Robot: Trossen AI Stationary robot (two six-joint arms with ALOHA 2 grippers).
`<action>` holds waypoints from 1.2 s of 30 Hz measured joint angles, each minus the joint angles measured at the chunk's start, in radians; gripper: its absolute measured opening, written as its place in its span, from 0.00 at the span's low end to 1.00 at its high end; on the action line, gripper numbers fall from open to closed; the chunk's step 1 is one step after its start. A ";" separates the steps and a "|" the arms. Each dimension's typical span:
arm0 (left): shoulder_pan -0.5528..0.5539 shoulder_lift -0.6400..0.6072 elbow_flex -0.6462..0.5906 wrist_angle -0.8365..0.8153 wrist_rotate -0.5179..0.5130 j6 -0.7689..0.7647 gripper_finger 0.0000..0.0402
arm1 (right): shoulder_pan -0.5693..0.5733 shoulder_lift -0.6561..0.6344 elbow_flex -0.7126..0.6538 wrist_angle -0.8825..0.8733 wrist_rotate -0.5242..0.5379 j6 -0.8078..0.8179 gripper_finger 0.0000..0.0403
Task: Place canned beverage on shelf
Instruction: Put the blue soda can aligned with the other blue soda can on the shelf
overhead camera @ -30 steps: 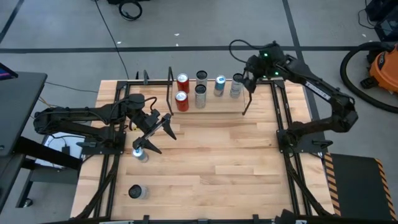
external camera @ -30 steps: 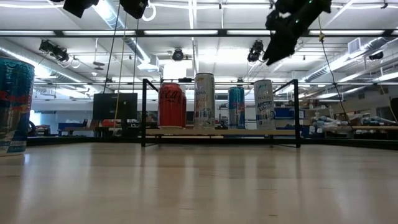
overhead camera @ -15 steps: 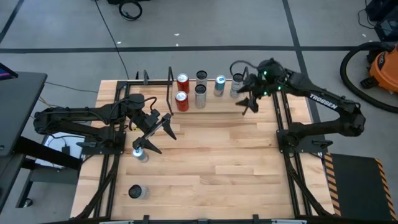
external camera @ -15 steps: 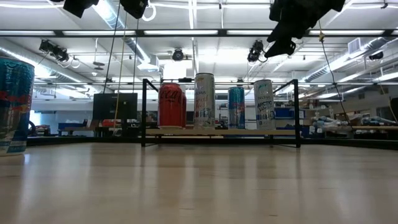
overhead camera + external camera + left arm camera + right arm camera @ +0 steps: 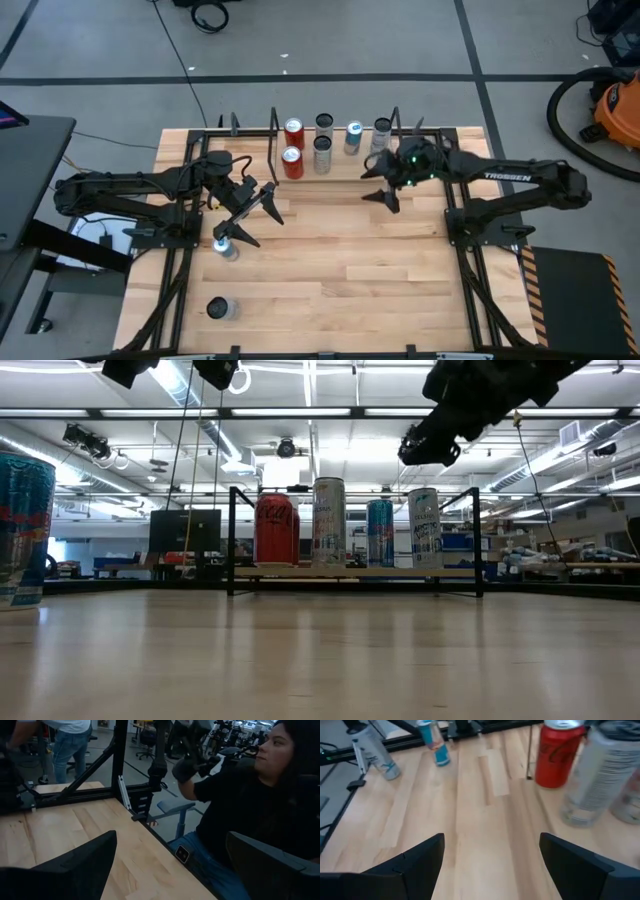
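Right gripper (image 5: 378,192) now off shelf (image 5: 275,150), six cans (image 5: 322,155) there

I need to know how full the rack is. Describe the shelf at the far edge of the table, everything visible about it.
The shelf is a low rack of thin black metal rods framing a light wood board, standing at the table's far edge. Six upright cans stand on it: two red, two grey, a blue one, and a pale one at the right end. The right gripper hangs open just in front of it, touching nothing.
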 joint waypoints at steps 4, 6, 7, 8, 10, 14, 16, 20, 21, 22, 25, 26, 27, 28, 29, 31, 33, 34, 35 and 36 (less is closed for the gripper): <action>0.000 0.000 0.000 0.018 0.000 0.001 0.94 | 0.056 0.000 -0.050 0.078 0.015 0.002 0.83; 0.000 0.000 0.000 0.042 0.000 0.001 0.94 | 0.076 0.000 -0.063 0.105 0.015 0.002 0.83; 0.000 0.000 0.000 0.058 0.000 0.002 0.94 | 0.086 0.000 -0.067 0.117 0.015 0.001 0.83; 0.000 0.000 0.000 0.072 0.000 0.002 0.94 | 0.094 0.000 -0.072 0.127 0.015 0.001 0.83; 0.000 0.000 0.000 0.102 0.000 0.003 0.94 | 0.111 0.000 -0.084 0.156 0.015 0.001 0.83; 0.000 0.000 0.000 0.107 0.000 0.001 0.94 | 0.141 0.000 -0.113 0.234 0.015 -0.017 0.83; 0.000 0.000 0.000 0.108 0.000 0.003 0.94 | 0.151 0.000 -0.113 0.248 0.015 -0.026 0.83; 0.000 0.000 0.000 0.096 0.000 0.056 0.94 | 0.164 0.000 -0.113 0.285 0.015 -0.030 0.83; 0.000 0.000 0.000 0.084 0.000 0.075 0.94 | 0.166 0.000 -0.113 0.296 0.015 -0.034 0.83; 0.000 0.000 0.000 0.071 0.000 0.090 0.94 | 0.168 0.000 -0.113 0.305 0.015 -0.035 0.83; 0.000 0.000 0.000 0.045 0.000 0.112 0.94 | 0.168 0.000 -0.113 0.330 0.015 -0.035 0.83; 0.000 0.000 0.000 0.039 0.000 0.119 0.94 | 0.168 0.000 -0.113 0.332 0.015 -0.035 0.83; 0.000 0.000 0.000 0.036 0.000 0.124 0.94 | 0.167 0.000 -0.113 0.332 0.015 -0.035 0.83; 0.000 0.000 0.000 0.032 0.000 0.130 0.94 | 0.168 0.000 -0.113 0.332 0.015 -0.035 0.83; 0.000 0.000 0.000 0.030 0.000 0.139 0.94 | 0.168 0.000 -0.113 0.331 0.020 -0.035 0.83; 0.000 0.000 0.000 0.030 0.000 0.155 0.94 | 0.168 0.000 -0.113 0.324 0.032 -0.035 0.83; 0.000 0.000 0.000 0.030 0.000 0.168 0.94 | 0.167 0.000 -0.113 0.311 0.038 -0.035 0.83; 0.000 0.000 0.000 0.025 0.000 0.173 0.94 | 0.168 0.000 -0.113 0.304 0.041 -0.035 0.83; 0.000 0.000 0.000 0.016 0.000 0.179 0.94 | 0.168 0.000 -0.113 0.298 0.041 -0.035 0.83; 0.000 0.000 0.000 0.004 0.000 0.184 0.94 | 0.168 0.001 -0.113 0.295 0.041 -0.035 0.83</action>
